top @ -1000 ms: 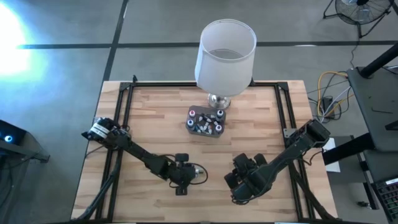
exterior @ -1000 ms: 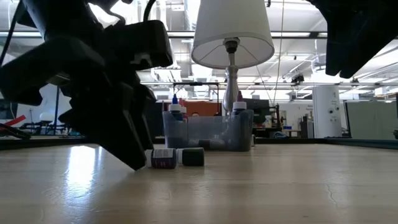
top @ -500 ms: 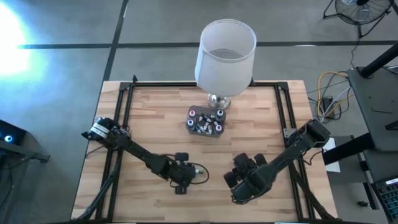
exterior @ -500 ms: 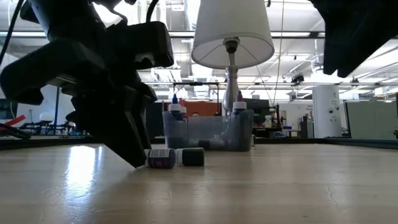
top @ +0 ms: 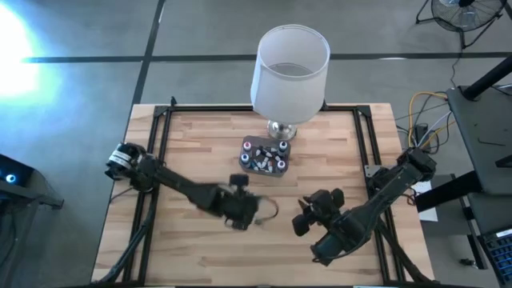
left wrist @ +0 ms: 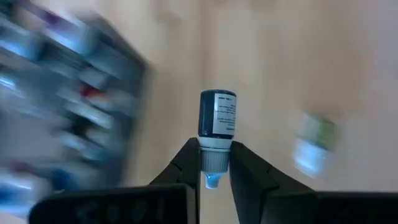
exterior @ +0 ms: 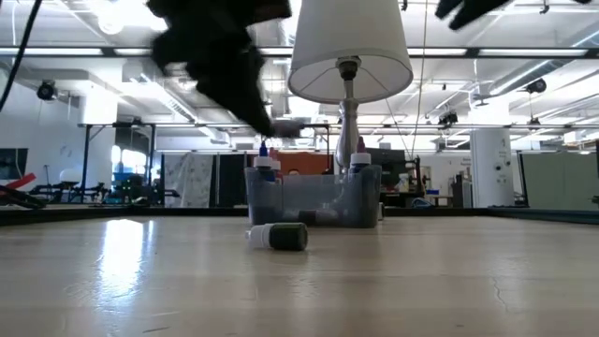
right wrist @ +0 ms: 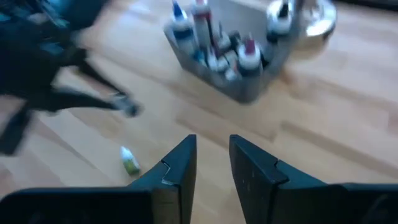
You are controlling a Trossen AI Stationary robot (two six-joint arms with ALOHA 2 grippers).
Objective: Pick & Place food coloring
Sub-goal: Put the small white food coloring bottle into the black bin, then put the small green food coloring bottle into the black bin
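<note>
My left gripper [left wrist: 215, 146] hangs above the table's middle [top: 242, 210], shut on a small blue-bodied food coloring bottle [left wrist: 217, 118]. A green food coloring bottle [exterior: 278, 236] lies on its side on the wood, also seen past my right gripper [right wrist: 129, 160]. Several more bottles stand in a clear tub [top: 264, 156] in front of the lamp [top: 290, 72]. My right gripper [right wrist: 212, 146] hovers near the front right [top: 306, 220]. A narrow gap shows between its fingers, with nothing in it. My left gripper pinches the bottle's white neck [left wrist: 214, 160], just below the blue body, between its two fingertips. The fingers slant downward from the table's left and lie along the bottle. The body sticks out beyond the fingertips, and the bottle is lifted clear of the table.
The lamp's base [exterior: 348, 140] stands right behind the tub [exterior: 314, 198]. A black frame [top: 160, 120] runs round the table's edges. Bare wood lies between the tub and the near edge.
My left gripper has taken hold of the dark-bodied bottle that lay beside the green one. It has lifted it clear of the table, rising and moving toward the tub. The green bottle has stayed where it lay. My right gripper has also risen.
</note>
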